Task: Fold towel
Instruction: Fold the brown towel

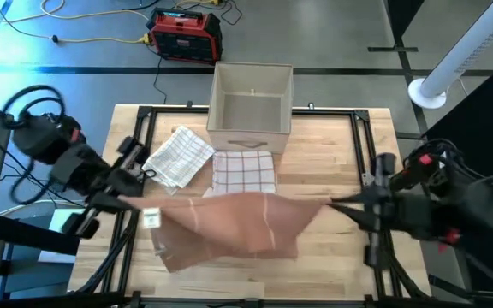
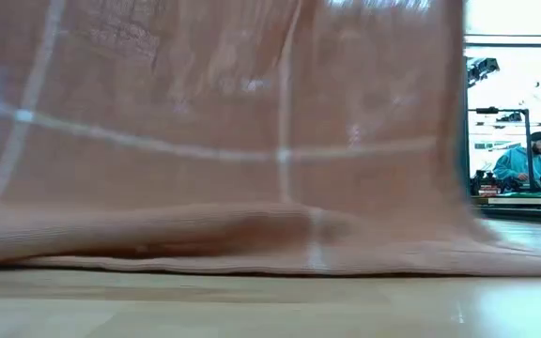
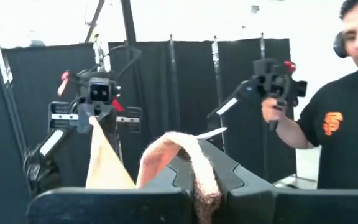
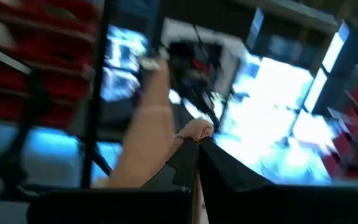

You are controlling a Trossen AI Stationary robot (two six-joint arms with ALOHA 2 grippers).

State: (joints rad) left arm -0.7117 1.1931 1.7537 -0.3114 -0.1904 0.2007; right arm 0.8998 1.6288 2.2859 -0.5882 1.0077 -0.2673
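Note:
A salmon-pink towel (image 1: 238, 218) with thin pale stripes hangs spread between my two grippers over the middle of the wooden table (image 1: 332, 265). My left gripper (image 1: 139, 198) is shut on its left upper corner. My right gripper (image 1: 334, 204) is shut on its right upper corner. The towel's lower part (image 2: 252, 258) lies bunched on the table and fills the low view. A white label (image 1: 151, 218) shows near the left corner. My left gripper pinches the towel's left upper corner (image 3: 188, 146) between its two fingers, coming level from the table's left. The cloth loops over the fingertips, and the top edge runs toward the other arm. My right gripper pinches the right upper corner (image 4: 196, 130) between its two fingers, coming level from the table's right; a small tuft sticks out past the fingertips. The towel hangs below, its lower end on the table.
Two folded checked towels (image 1: 178, 156) (image 1: 244, 171) lie behind the pink one, in front of an open beige box (image 1: 251, 107) at the table's far edge. A person (image 3: 340, 106) stands at the table's near side, holding a hand-held device.

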